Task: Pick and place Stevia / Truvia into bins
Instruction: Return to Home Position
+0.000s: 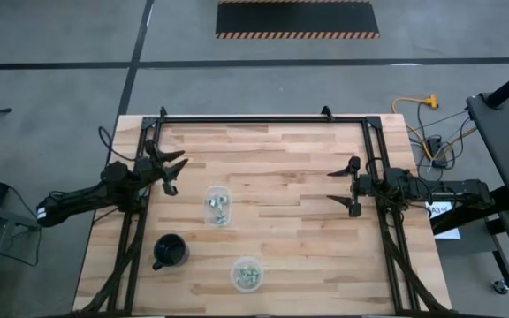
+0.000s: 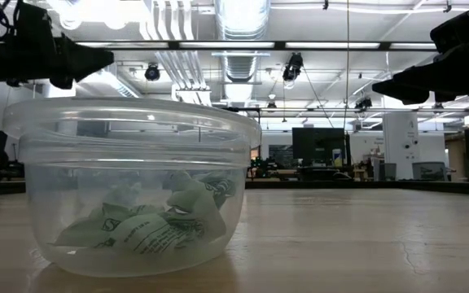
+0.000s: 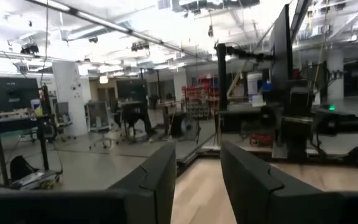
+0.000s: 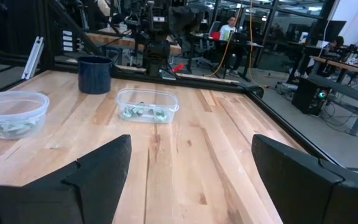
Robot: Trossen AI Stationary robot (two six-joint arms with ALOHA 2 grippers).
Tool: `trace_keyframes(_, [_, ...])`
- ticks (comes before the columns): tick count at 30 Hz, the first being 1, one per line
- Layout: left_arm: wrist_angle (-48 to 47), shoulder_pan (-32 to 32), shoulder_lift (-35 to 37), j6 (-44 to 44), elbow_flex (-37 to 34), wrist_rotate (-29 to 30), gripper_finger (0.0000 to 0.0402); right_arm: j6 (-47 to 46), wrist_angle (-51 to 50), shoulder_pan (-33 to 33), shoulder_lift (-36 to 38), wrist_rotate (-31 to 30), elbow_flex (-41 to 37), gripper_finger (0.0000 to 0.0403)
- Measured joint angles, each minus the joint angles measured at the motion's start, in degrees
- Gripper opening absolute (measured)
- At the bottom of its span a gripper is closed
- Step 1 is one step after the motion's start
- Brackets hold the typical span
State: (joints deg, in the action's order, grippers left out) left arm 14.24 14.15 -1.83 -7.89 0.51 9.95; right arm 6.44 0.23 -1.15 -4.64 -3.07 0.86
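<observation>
A pale wooden desk (image 1: 281, 221) of narrow planks stands on a grey floor (image 1: 60, 53), with a black metal frame (image 1: 263, 118) along its far edge and sides. A dark mug (image 1: 170, 252) stands upright on the desk's left part, handle turned outward. On the floor beyond the desk lies a black mat (image 1: 297, 19) with striped borders. A yellow cable (image 1: 414, 103) curls off the right corner, above a white paper (image 1: 440, 209). The room behind shows a ribbed ceiling duct (image 2: 238, 20), dark monitors (image 2: 320, 146) and a seated person (image 4: 230, 28) at a far bench.
</observation>
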Motion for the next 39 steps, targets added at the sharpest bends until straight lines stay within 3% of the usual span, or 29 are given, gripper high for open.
trace_keyframes(7, [-8.67, 0.00, -0.22, -4.78, 0.01, 0.08, 0.0109, 0.00, 0.00, 0.00, 0.00, 0.00, 0.00, 0.0325])
trace_keyframes(14, [-11.76, 0.00, -0.15, -2.79, 0.04, -0.16, 0.0109, 0.00, 0.00, 0.00, 0.00, 0.00, 0.00, 0.0325])
trace_keyframes(22, [-13.16, 0.04, -6.74, -2.86, 0.52, -0.99, 0.0109, 0.00, 0.05, 0.00, 0.02, -0.02, 0.00, 0.0325])
trace_keyframes(30, [-14.25, 0.07, -7.79, -4.77, 1.33, -10.72, 0.0109, 0.00, 0.02, 0.00, 0.02, 0.02, 0.00, 0.0325])
trace_keyframes(39, [-17.56, 0.09, -8.20, -4.70, 1.66, -9.10, 0.0109, 0.00, 0.00, 0.00, 0.00, 0.02, 0.00, 0.0324])
